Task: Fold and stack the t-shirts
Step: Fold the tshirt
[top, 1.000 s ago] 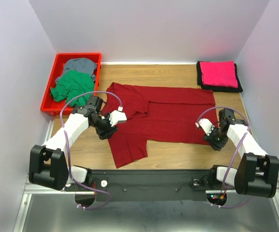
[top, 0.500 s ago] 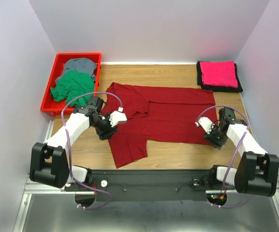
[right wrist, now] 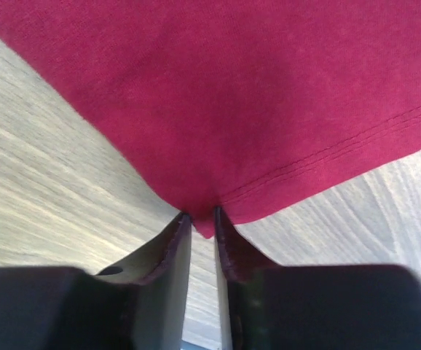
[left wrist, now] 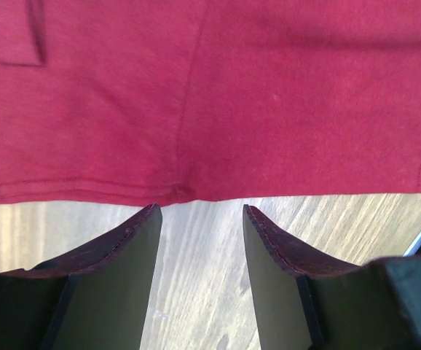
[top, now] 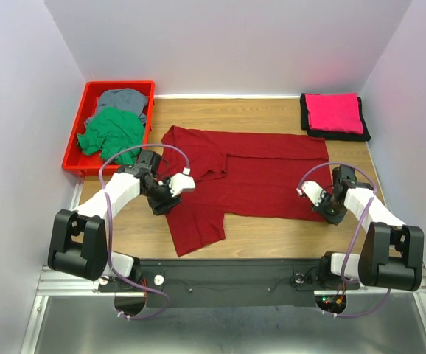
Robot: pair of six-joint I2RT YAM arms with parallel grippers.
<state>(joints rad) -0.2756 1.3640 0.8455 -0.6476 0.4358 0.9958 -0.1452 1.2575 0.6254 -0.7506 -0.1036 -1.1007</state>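
Red plastic tray (top: 119, 84) sits at the far left of the bench (top: 272, 110), just left of the dark red t-shirt (top: 257, 177), with the green t-shirt (top: 110, 131) crumpled at its front and the grey t-shirt (top: 123, 98) bunched behind it

Next comes the left hand (top: 182, 181), low over the left part of the dark red t-shirt, where the body meets the lower sleeve. In its wrist view the left hand (left wrist: 202, 211) has its fingers (left wrist: 134, 240) apart with only bare wood between them; the hem of the dark red t-shirt (left wrist: 269, 95) runs just beyond the tips, not touching them

That dark red t-shirt lies spread flat across the middle of the bench, collar end to the left and bottom hem to the right, the upper sleeve folded in over the chest

At its near right corner sits the right hand (top: 304, 190). In the wrist view the right hand (right wrist: 198, 216) has its fingers (right wrist: 174, 240) drawn almost together, clamped on a small point of the hem of the dark red t-shirt (right wrist: 218, 95)

Beyond the far right corner of the dark red t-shirt, apart from it, the bright pink t-shirt (top: 334, 112) lies folded on top of the folded black t-shirt (top: 304, 110)
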